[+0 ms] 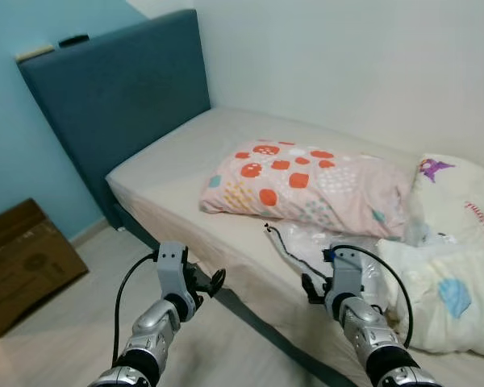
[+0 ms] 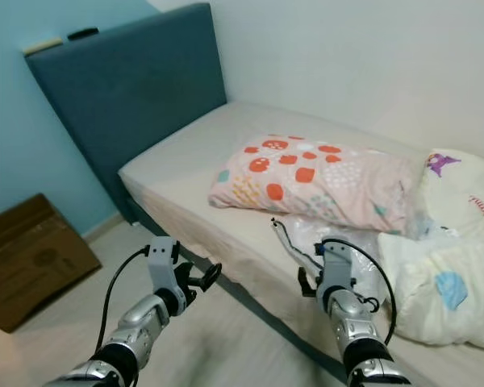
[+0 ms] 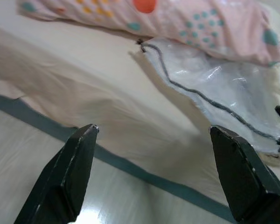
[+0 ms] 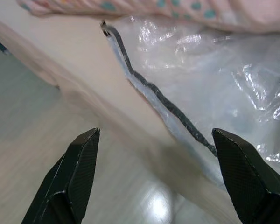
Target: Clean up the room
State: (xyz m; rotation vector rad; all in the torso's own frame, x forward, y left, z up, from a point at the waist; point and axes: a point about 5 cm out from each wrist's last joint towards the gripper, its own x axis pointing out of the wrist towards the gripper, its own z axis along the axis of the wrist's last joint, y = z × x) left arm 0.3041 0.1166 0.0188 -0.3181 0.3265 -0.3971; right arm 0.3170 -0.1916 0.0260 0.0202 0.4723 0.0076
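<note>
Pink pillow (image 1: 306, 187) with orange spots; blue headboard (image 1: 121, 97); beige mattress (image 1: 177, 169).

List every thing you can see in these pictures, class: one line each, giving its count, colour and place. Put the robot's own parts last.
bed: one, beige sheet, against the white wall
headboard: one, dark blue, at the bed's end by the blue wall
pillow: one, pink with red and teal patches, on the bed
plastic bag: one, clear with a dark zip edge, on the bed beside the pillow
duvet: one, white with prints, on the bed's right
cardboard box: one, brown, on the floor, left
left hand: open, near the bed's edge
right hand: open, before the bag
</note>
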